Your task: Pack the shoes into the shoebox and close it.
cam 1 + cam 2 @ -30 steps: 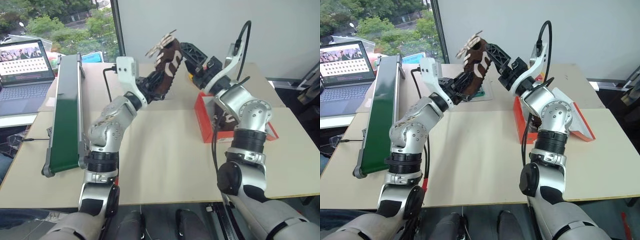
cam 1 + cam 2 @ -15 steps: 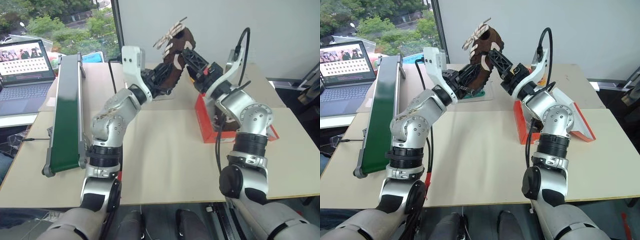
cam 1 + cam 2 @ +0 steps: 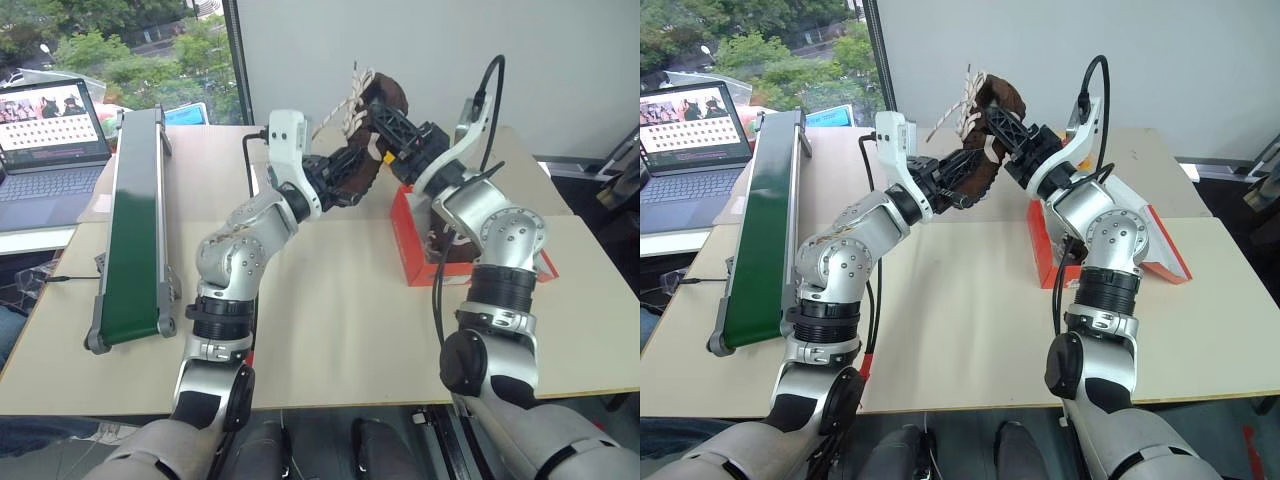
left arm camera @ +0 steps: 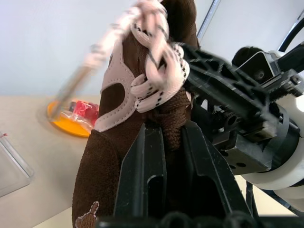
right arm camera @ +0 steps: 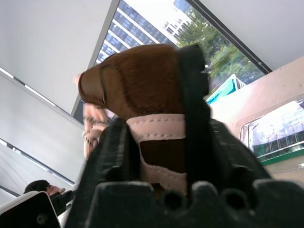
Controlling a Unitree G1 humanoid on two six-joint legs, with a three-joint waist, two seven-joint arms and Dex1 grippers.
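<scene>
The brown shoe (image 3: 362, 150) hangs in the air above the desk (image 3: 320, 310), at about ten o'clock from the open shoebox (image 3: 412, 240), because it is being passed between arms. The left gripper (image 3: 340, 183) has its jaws clamped on one end while the right gripper (image 3: 392, 118) has its jaws round the other. The second shoe (image 3: 452, 250) appears to lie in the shoebox, so this handover likely lets the right arm lower its mate in beside it.

Both arms are built of rounded silver-grey metal segments joined by black ribbed rings — the shoulders and elbows bulge like polished balls. The left end effector (image 3: 335, 180) and right end effector (image 3: 385, 112) each have two black ribbed plastic fingers behind a white camera block. A black cable loops above the right wrist — another trails from the left.
</scene>
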